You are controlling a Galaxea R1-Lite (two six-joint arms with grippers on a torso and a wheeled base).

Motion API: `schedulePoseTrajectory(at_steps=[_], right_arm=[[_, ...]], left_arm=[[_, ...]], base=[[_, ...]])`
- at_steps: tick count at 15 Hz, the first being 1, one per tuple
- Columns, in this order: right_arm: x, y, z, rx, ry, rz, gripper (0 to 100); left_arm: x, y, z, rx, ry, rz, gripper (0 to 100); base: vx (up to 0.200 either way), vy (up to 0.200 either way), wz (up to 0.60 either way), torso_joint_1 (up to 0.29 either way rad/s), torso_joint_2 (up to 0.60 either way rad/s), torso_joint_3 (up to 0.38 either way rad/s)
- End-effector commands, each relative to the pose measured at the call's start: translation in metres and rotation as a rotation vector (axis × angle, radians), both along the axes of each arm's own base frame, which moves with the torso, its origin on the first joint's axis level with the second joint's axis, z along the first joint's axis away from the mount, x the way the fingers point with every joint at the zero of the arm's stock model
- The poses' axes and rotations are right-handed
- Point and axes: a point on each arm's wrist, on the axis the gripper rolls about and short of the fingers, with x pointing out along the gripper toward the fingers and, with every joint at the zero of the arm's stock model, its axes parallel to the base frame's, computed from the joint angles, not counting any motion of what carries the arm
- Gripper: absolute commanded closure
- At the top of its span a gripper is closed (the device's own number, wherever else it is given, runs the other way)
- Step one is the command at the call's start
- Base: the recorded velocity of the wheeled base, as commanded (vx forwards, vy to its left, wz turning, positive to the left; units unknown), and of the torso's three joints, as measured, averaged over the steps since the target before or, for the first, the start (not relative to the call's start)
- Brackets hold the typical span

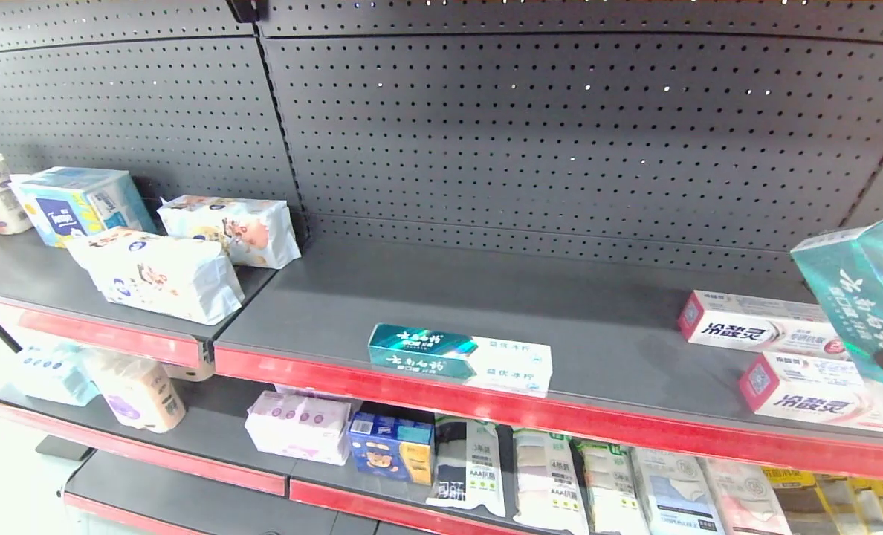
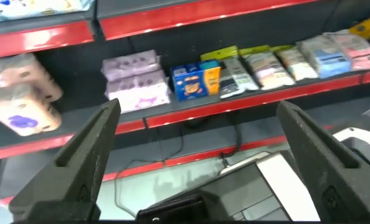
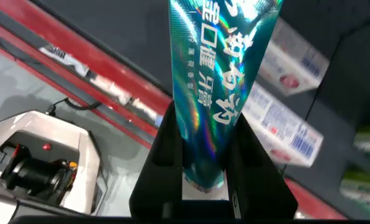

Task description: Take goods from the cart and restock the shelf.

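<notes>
**Left:** my left gripper [image 2: 197, 158], fingers spread wide and holding nothing, faces the lower shelves [image 2: 266, 99].

**Upper shelf** [image 1: 560, 312]: tissue packs [image 1: 159, 275] lie at its left. A teal toothpaste box [image 1: 460, 359] lies at the front edge, mid-shelf. Two red-and-white boxes [image 1: 765, 323] lie at its right.

**Far right:** my right gripper [image 3: 205, 149] is clamped on a second teal box [image 1: 854, 297], which is tilted, near the red-and-white boxes.

Glossy, iridescent cardboard toothpaste box [image 3: 219, 93]; matt grey perforated metal shelf [image 1: 597, 319] (glossy red edge strip [image 1: 635, 427]).
</notes>
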Motion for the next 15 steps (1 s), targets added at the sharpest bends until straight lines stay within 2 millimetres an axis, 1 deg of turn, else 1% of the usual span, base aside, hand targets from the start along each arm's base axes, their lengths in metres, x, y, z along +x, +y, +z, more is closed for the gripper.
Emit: schedulePoseTrajectory(at_steps=[1, 2, 3, 5, 7, 8, 10, 12, 13, 14, 15], right_arm=[[0.01, 0.007, 0.015, -0.009, -0.037, 0.065, 100], [0.016, 0.013, 0.02, -0.008, -0.039, 0.109, 100], [0.027, 0.021, 0.022, -0.008, -0.027, 0.153, 100], [0.049, 0.035, 0.025, -0.009, -0.007, 0.217, 100], [0.064, 0.046, 0.029, -0.006, -0.003, 0.261, 100], [0.067, 0.049, 0.033, -0.004, -0.011, 0.272, 100], [0.065, 0.05, 0.037, 0.0, -0.025, 0.277, 100], [0.063, 0.052, 0.038, 0.003, -0.031, 0.291, 100], [0.064, 0.053, 0.038, 0.005, -0.032, 0.291, 100], [0.065, 0.054, 0.038, 0.005, -0.032, 0.293, 100], [0.065, 0.054, 0.038, 0.005, -0.032, 0.293, 100]], left_arm=[[-0.001, 0.002, -0.01, 0.018, -0.013, 0.084, 0], [0.001, 0.003, -0.011, 0.018, -0.015, 0.127, 0], [0.006, 0.003, -0.014, -0.006, -0.017, 0.175, 0], [0.025, 0.002, -0.023, -0.087, -0.083, 0.243, 0], [0.043, 0.001, -0.035, -0.11, -0.185, 0.343, 0], [0.05, 0.001, -0.044, -0.136, -0.207, 0.353, 0], [0.058, 0.001, -0.054, -0.156, -0.249, 0.402, 0], [0.061, 0.002, -0.065, -0.148, -0.229, 0.484, 0], [0.061, 0.003, -0.067, -0.141, -0.229, 0.528, 0], [0.062, 0.003, -0.07, -0.136, -0.221, 0.546, 0], [0.064, 0.003, -0.078, -0.138, -0.202, 0.539, 0]], base=[[0.0, 0.0, 0.0, 0.0, 0.0, 0.0], [0.0, 0.0, 0.0, 0.0, 0.0, 0.0], [0.0, 0.0, 0.0, 0.0, 0.0, 0.0], [0.0, 0.0, 0.0, 0.0, 0.0, 0.0], [0.0, 0.0, 0.0, 0.0, 0.0, 0.0], [0.0, 0.0, 0.0, 0.0, 0.0, 0.0], [0.0, 0.0, 0.0, 0.0, 0.0, 0.0], [0.0, 0.0, 0.0, 0.0, 0.0, 0.0], [0.0, 0.0, 0.0, 0.0, 0.0, 0.0], [0.0, 0.0, 0.0, 0.0, 0.0, 0.0], [0.0, 0.0, 0.0, 0.0, 0.0, 0.0]])
